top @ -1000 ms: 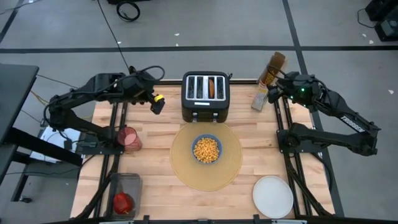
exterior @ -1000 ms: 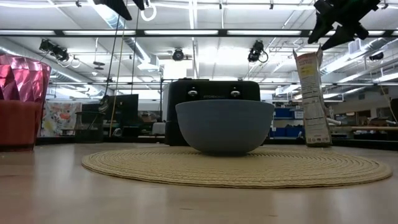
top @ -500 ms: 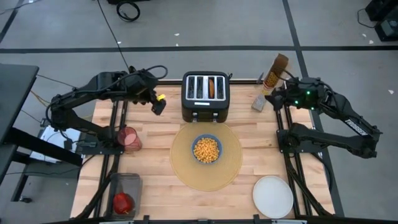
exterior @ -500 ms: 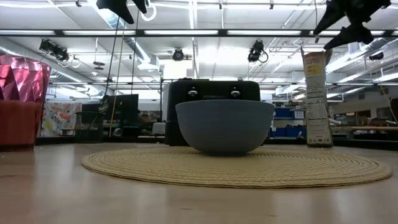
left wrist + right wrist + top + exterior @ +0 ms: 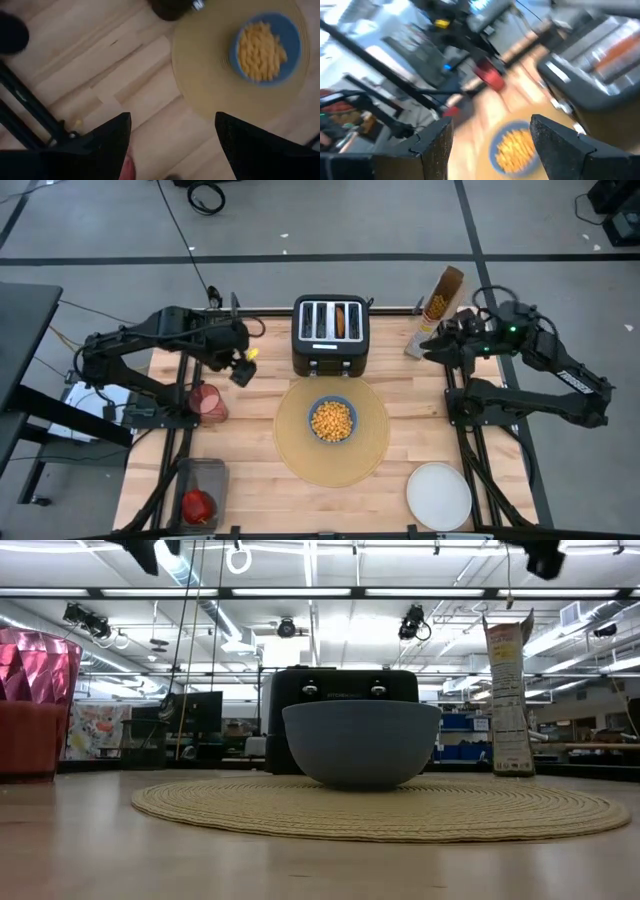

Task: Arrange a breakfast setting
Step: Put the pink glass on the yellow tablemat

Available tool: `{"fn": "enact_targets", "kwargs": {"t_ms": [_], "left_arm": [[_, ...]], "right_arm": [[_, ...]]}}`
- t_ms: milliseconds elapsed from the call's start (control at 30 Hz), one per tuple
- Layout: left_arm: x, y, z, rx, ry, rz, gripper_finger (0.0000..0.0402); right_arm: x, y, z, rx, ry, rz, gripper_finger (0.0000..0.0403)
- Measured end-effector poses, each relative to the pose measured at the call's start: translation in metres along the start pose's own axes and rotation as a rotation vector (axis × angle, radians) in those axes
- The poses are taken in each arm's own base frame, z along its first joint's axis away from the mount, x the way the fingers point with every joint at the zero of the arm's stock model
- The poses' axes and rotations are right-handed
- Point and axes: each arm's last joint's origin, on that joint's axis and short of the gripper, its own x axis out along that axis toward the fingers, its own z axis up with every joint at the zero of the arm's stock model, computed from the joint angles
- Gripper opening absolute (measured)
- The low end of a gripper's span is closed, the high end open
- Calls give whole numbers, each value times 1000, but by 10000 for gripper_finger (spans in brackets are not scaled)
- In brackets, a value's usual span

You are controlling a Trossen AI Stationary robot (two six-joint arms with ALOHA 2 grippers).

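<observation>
While raised, left pincer [image 5: 241, 367] open above table [image 5: 250, 480].

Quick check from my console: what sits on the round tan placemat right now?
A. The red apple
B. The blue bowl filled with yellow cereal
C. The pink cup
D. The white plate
B. In the high view the blue bowl, filled with yellow cereal, sits at the middle of the placemat, while the white plate, pink cup and red apple all sit off it.
</observation>
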Motion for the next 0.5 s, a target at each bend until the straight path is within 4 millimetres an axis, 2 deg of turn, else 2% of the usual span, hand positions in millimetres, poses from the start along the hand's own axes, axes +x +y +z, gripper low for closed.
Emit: {"fn": "enact_targets", "kwargs": {"t_ms": [100, 267, 400, 500], "left_arm": [[16, 8, 10, -137, 11, 44, 295], [62, 32, 27, -275, 107, 189, 295], [93, 53, 40, -368, 147, 253, 295], [113, 65, 48, -438, 187, 299, 295]], "right_arm": [[2, 10, 11, -76, -91, 102, 268], [0, 25, 21, -163, -198, 248, 268], [2, 26, 16, -200, -153, 257, 268], [9, 18, 6, -205, -86, 212, 268]]}}
